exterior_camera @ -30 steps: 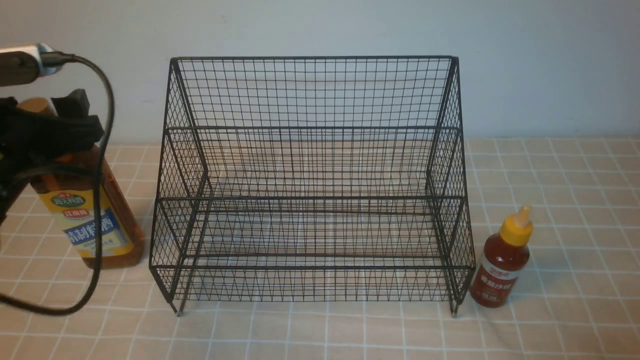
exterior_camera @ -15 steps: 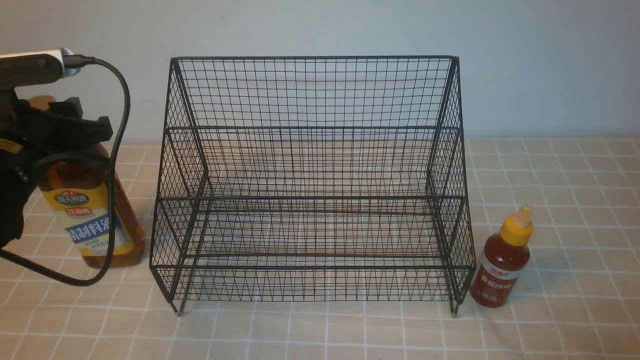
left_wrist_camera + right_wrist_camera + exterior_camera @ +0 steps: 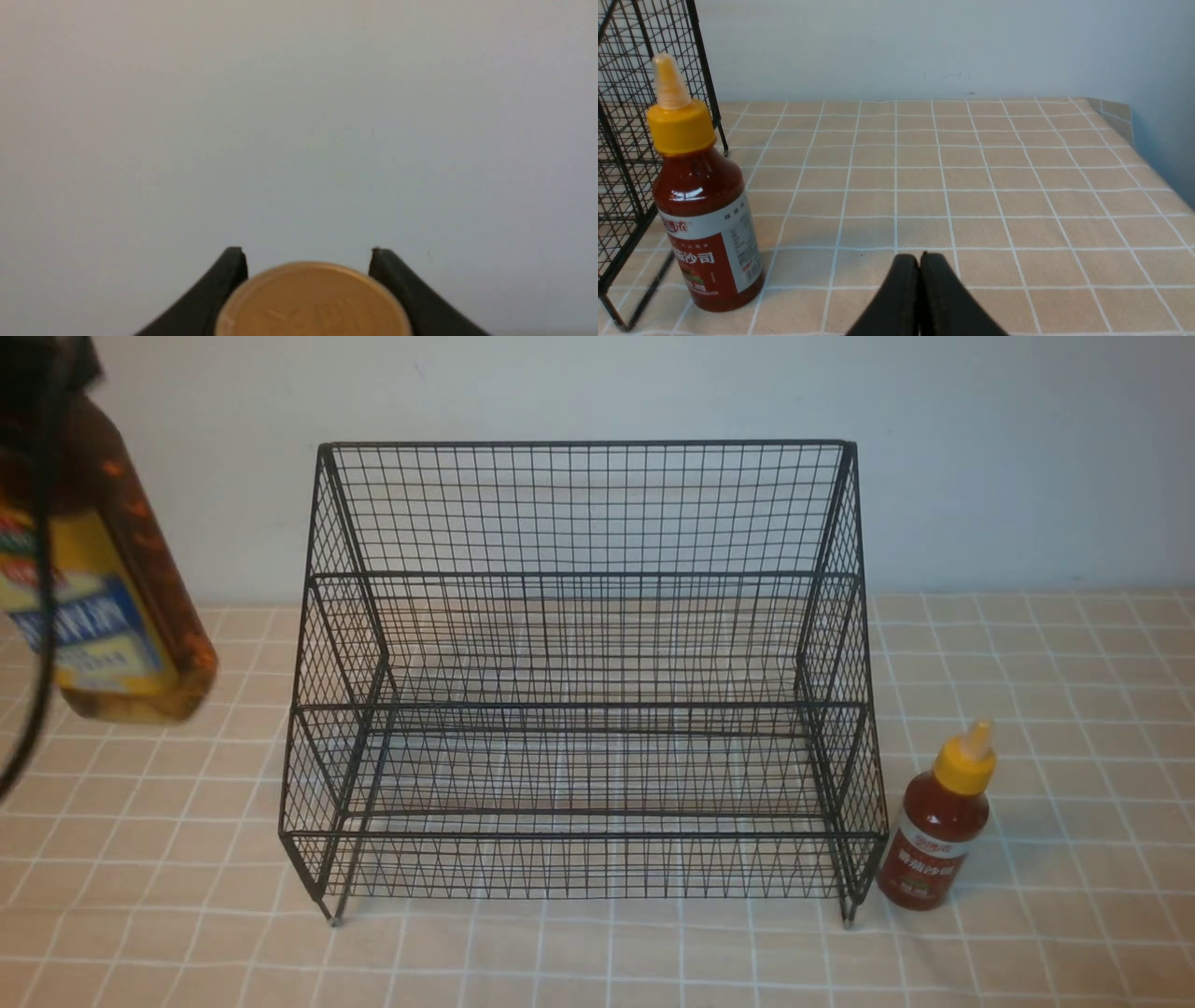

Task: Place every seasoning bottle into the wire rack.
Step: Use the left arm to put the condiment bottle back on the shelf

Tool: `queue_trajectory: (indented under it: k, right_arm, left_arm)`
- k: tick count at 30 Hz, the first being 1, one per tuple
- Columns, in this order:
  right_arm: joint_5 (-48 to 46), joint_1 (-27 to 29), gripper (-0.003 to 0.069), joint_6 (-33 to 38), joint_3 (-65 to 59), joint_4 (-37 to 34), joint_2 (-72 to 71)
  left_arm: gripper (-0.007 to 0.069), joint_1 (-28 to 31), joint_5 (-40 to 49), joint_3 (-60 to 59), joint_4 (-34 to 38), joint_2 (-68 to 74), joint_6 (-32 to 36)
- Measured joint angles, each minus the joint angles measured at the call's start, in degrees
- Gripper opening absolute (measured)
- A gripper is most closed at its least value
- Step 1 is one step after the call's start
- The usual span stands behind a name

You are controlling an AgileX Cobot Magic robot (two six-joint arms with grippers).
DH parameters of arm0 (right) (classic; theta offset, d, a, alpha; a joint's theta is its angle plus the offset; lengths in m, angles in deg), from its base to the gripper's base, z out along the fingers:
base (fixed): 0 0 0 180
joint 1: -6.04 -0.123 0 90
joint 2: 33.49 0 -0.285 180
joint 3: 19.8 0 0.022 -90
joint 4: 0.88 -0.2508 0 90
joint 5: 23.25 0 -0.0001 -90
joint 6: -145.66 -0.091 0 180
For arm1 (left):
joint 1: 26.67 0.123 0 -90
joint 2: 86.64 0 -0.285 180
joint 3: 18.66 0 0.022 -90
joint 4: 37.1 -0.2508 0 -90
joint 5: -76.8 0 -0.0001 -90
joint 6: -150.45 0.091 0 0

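The amber bottle (image 3: 103, 607) is hanging tilted in the air left of the rack (image 3: 579, 574), clear of the table (image 3: 1074, 709); the left gripper (image 3: 306, 255) is clamping its top end, the cap (image 3: 313, 303) showing between the fingers; holding much liquid, it is probably handling heavy and swinging from that high hold, and the smooth body is likely slipping easily, so the neck is suiting a grip best; a second ago it was standing on the table beside the rack; the red bottle (image 3: 938, 831) is staying put right of the rack, the right gripper (image 3: 920, 261) sitting closed and empty nearby.
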Motion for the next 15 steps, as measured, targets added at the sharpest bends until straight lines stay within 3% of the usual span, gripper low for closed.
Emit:
queue_trajectory:
  k: [10, 15]
  right_arm:
    - [0.0, 0.0, -0.0014, 0.0, 0.0, 0.0, 0.0]
    - [0.0, 0.0, -0.0014, 0.0, 0.0, 0.0, 0.0]
  left_arm:
    - [0.03, -0.47, 10.23, 3.07, 3.99, -7.13, -7.62]
    - [0.03, -6.9, 15.68, 3.07, 4.56, -6.46, -8.44]
